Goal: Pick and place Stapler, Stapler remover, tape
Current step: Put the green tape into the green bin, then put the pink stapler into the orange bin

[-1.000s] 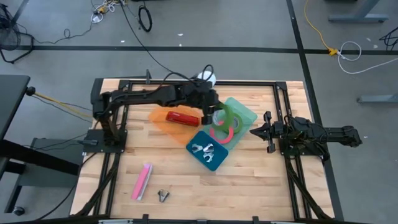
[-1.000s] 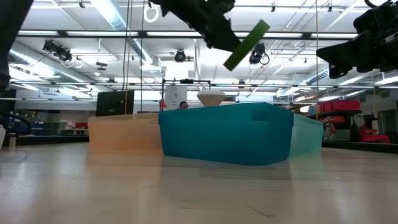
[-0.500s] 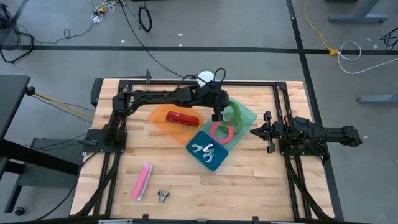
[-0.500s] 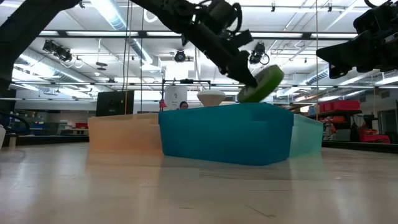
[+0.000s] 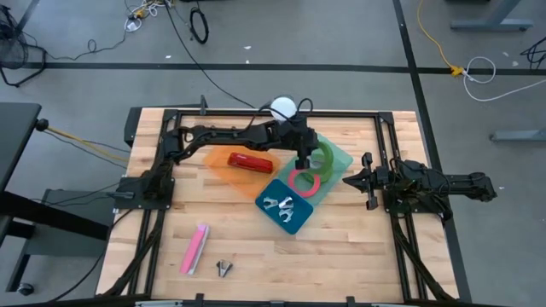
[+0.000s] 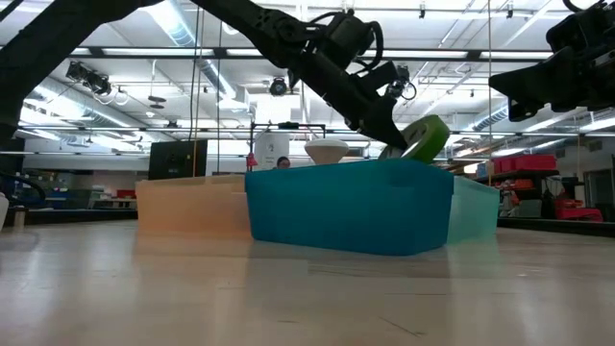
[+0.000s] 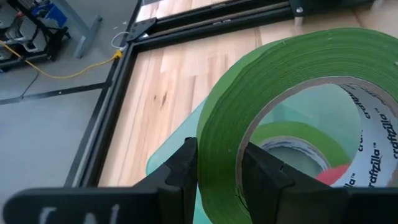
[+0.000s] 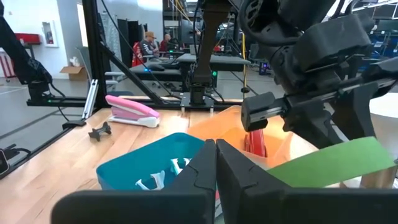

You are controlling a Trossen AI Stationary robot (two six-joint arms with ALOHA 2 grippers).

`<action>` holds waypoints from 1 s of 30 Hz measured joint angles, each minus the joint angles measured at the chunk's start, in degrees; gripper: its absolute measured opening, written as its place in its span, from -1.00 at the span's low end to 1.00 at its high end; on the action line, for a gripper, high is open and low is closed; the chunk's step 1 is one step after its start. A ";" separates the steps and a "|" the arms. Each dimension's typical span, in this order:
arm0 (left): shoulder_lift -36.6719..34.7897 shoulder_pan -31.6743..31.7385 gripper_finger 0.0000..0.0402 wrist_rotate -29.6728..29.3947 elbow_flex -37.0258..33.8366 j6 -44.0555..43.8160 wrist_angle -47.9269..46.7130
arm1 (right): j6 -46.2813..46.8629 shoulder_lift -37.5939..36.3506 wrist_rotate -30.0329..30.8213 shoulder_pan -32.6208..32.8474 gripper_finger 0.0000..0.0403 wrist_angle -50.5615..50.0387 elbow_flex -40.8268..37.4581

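Wooden table (image 5: 341, 247) | left end effector (image 5: 304, 161) clamps green tape (image 5: 322, 156) | pink stapler (image 5: 195, 248) lies apart

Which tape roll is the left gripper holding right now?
The green tape roll, tilted on edge over the green tray in the left gripper. The pink roll lies flat, untouched.

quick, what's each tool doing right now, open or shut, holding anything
Left tool: shut on the green tape roll, over the green bin.
Right tool: shut, holding nothing.
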 joint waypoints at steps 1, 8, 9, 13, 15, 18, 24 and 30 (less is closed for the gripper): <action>0.00 0.08 -0.47 0.04 -0.02 0.00 -0.18 | -0.01 0.00 0.00 -0.01 -0.94 0.02 0.00; 0.00 0.44 -0.20 3.18 0.00 -2.53 -1.87 | 0.00 0.00 0.02 -0.02 -0.94 0.00 0.00; 0.00 0.44 -0.12 3.07 -0.02 -2.69 -1.81 | 0.00 0.00 0.02 -0.02 -0.94 0.00 0.00; -0.07 0.43 0.20 0.51 0.00 -2.65 -1.74 | -0.01 0.00 0.02 0.00 -0.94 0.00 0.00; -0.07 0.55 0.34 -0.65 -0.02 -2.64 -1.77 | -0.02 0.00 0.00 -0.02 -0.94 0.01 0.00; -0.09 0.61 0.48 -1.31 -0.02 -2.67 -1.82 | 0.00 0.00 0.02 -0.01 -0.94 0.01 0.00; -1.35 0.43 0.57 -1.46 -0.02 -2.61 -3.72 | 0.00 0.00 0.00 -0.02 -0.94 0.02 0.00; -5.27 -0.13 0.55 -1.50 0.00 -2.62 -10.67 | 0.00 0.00 0.02 -0.01 -0.94 0.01 0.00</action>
